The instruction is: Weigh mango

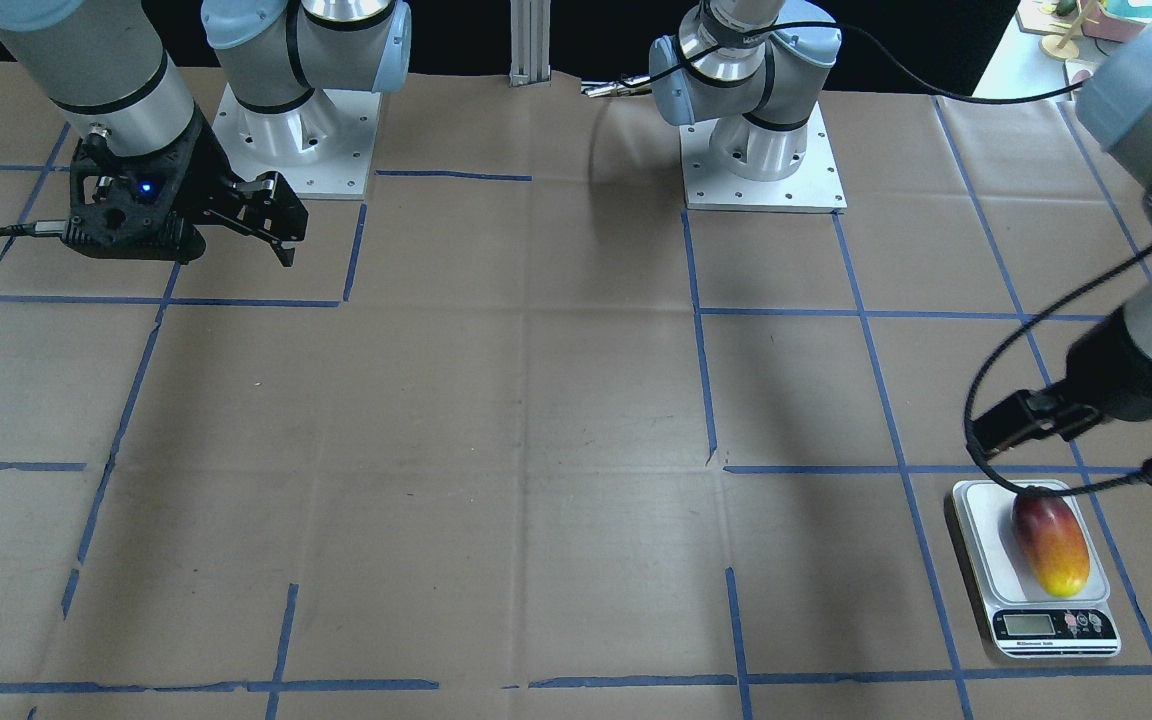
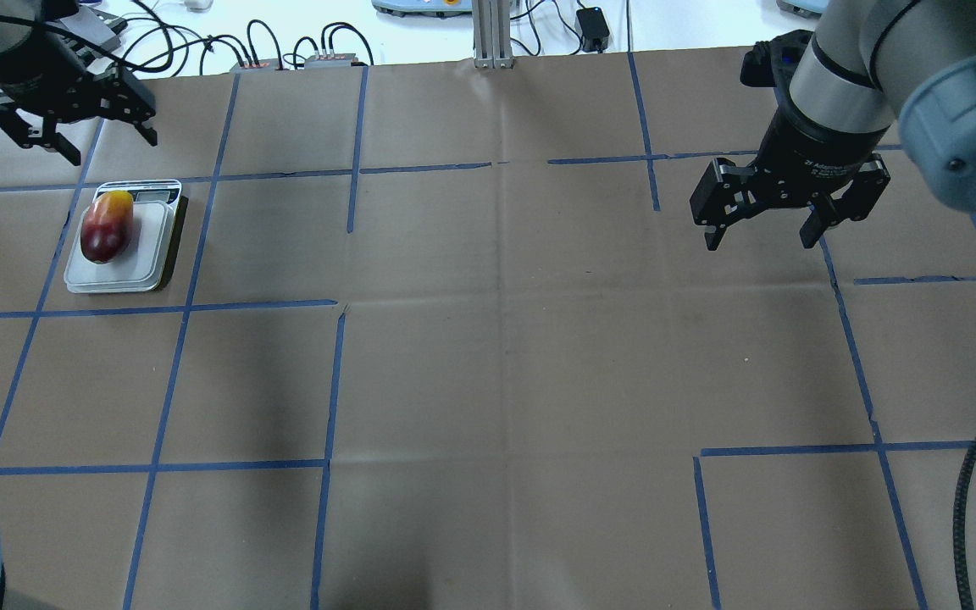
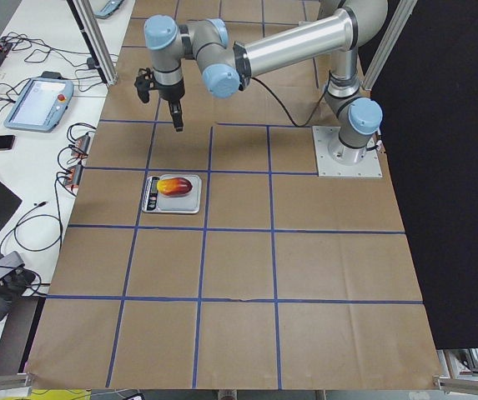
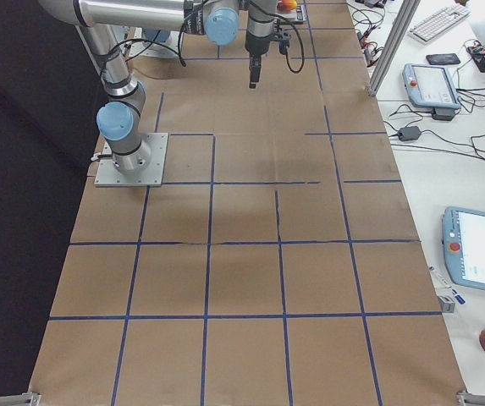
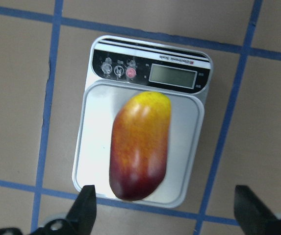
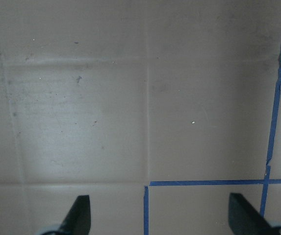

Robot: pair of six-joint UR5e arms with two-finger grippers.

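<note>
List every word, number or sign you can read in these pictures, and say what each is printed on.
None can be quoted with certainty.
Scale, white print above its display: too blurred to read.
The display itself: no digits show.
Right gripper, white lettering on its body: too small to read.

Even, diffuse light from above falls on the brown-paper counter point(image 2: 539, 381), leaving only soft, broad shadows beneath the arms, seen as grey patches across the overhead and front-facing views. In the left wrist view the mango point(image 5: 140, 147) carries pale streaks of glare on its glossy skin and the platform of the scale point(image 5: 190, 137) is almost washed-out white, while the fingertips point(image 5: 84, 210) of the left claw point(image 5: 166, 211) at the bottom edge are dark and soft-edged. The right wrist view is duller and greyer.
</note>
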